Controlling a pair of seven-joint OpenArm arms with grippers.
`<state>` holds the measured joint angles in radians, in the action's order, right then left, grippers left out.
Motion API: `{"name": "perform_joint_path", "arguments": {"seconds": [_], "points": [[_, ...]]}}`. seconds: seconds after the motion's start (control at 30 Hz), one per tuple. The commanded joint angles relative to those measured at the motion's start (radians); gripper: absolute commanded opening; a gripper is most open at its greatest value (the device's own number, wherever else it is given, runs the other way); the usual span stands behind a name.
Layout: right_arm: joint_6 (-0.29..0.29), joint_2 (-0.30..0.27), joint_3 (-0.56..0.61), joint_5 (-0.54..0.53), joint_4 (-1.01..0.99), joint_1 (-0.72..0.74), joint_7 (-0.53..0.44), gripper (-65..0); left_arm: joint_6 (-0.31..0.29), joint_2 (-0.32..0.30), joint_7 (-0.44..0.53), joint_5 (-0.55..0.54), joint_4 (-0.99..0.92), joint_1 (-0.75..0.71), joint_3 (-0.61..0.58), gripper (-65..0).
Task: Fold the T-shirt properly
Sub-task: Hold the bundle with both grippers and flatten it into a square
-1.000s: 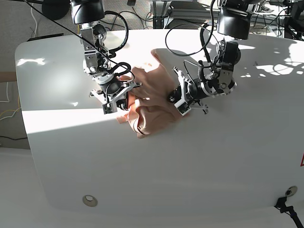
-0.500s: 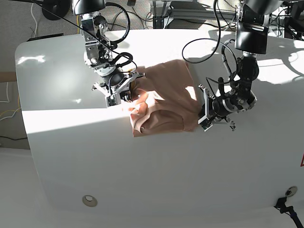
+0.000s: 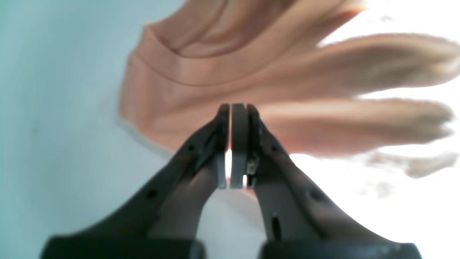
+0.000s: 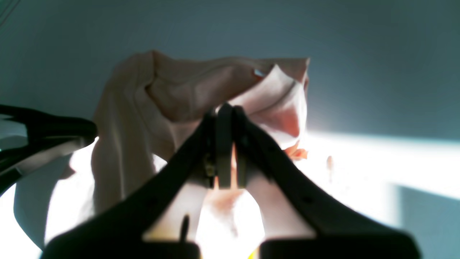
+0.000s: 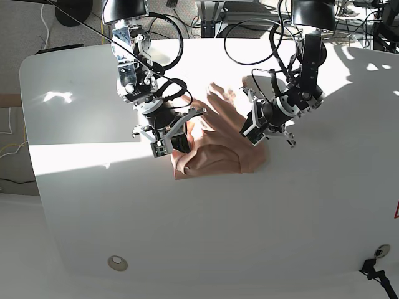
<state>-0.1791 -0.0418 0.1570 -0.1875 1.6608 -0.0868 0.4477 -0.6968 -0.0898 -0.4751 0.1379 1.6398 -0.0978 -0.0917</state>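
**Shirt gathered between two closed grippers, mid-table**

The salmon-pink short-sleeved T-shirt of thin, wrinkled cloth (image 5: pixel 215 146) is seen bunched on the white tabletop (image 5: pixel 187 237), roughly midway between the two arms, with its lower edge lying flat and its upper part rumpled. Its long axis is judged to run across the base view, from one gripper toward the other.

The right gripper (image 5: pixel 168 140) is placed at the shirt's edge on the base view's left, the left gripper (image 5: pixel 257 128) at the opposite edge. Both are about equally near the cloth, so neither arm is clearly favoured for the coming move.

In the left wrist view the left gripper's (image 3: pixel 235 108) jaws are pressed together, with the ribbed collar band (image 3: pixel 179 68) lying just beyond the tips and loose folds spreading away to the right. Whether cloth is pinched between them cannot be told. In the right wrist view the right gripper's (image 4: pixel 224 108) jaws are likewise together, with a raised hump of the T-shirt (image 4: pixel 187 90) directly ahead; a grip on cloth cannot be confirmed there either.

Both forearms are angled downward and inward, wrists tilted toward the shirt.
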Motion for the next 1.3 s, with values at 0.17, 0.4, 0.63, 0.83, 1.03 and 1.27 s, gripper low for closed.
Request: {"name": "perform_joint_path", "arguments": {"seconds": [0.17, 0.4, 0.63, 0.83, 1.03, 1.27], "points": [[0.0, -0.023, 0.002, -0.002, -0.173, 0.002, -0.145, -65.0, -0.001, 0.002, 0.031, -0.016, -0.149, 0.034, -0.044, -65.0], [0.002, -0.04, 0.002, -0.005, -0.169, -0.024, -0.148, -65.0, -0.001, -0.052, 0.032, -0.017, -0.255, 0.126, -0.036, -65.0], [0.002, -0.045, -0.06, -0.002, -0.202, 0.022, -0.148, -65.0, -0.001, -0.075, 0.032, -0.019, -0.255, 0.128, -0.033, -65.0], [-0.006, -0.106, -0.142, -0.005, -0.278, 0.106, -0.148, -65.0, -0.001, -0.077, 0.032, -0.019, -0.253, 0.089, -0.016, -65.0], [-0.003, -0.115, -0.142, -0.008, -0.052, 0.069, -0.051, -65.0, -0.001, -0.08, 0.032, -0.019, -0.235, 0.089, -0.015, -65.0], [-0.007, 0.02, -0.113, -0.004, 0.0, 0.095, 0.018, -65.0, -0.001, -0.078, 0.029, -0.019, -0.189, 0.089, -0.015, -65.0]]}}
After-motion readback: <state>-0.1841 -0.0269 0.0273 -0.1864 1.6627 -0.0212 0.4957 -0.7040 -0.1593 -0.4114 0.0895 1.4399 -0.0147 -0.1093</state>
